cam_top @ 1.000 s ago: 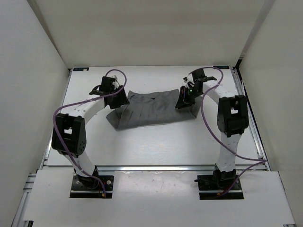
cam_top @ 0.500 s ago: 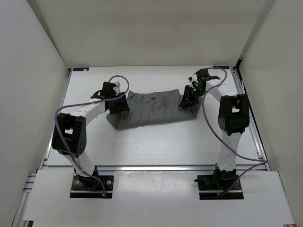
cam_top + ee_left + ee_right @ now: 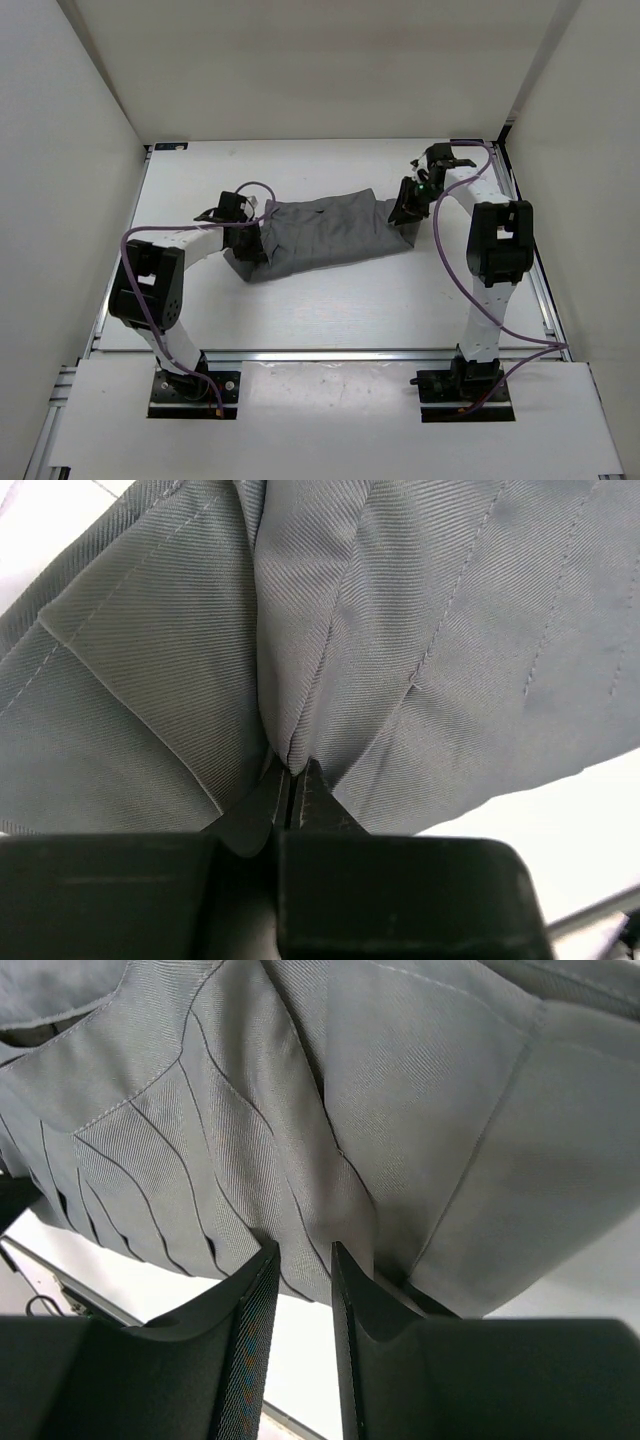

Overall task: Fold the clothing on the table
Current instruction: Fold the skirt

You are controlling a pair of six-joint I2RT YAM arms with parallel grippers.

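Note:
The dark grey pleated clothing (image 3: pixel 320 230) lies spread across the middle of the white table (image 3: pixel 330 310). My left gripper (image 3: pixel 252 240) sits at its left end. In the left wrist view the gripper (image 3: pixel 291 772) is shut, pinching a raised fold of the clothing (image 3: pixel 450 630). My right gripper (image 3: pixel 405 208) is at the garment's right end. In the right wrist view it (image 3: pixel 300 1255) is open, a narrow gap between its fingers, with the pleated edge of the clothing (image 3: pixel 400 1090) resting at the fingertips and lying beneath the right finger (image 3: pixel 350 1280).
White walls enclose the table on three sides, with metal rails (image 3: pixel 535 270) along its edges. Purple cables (image 3: pixel 445 260) loop beside both arms. Bare tabletop stretches between the garment and the arm bases (image 3: pixel 195 385).
My left gripper moved nearer onto the garment's left edge and shut on a fold. The right gripper shifted slightly right and stayed open.

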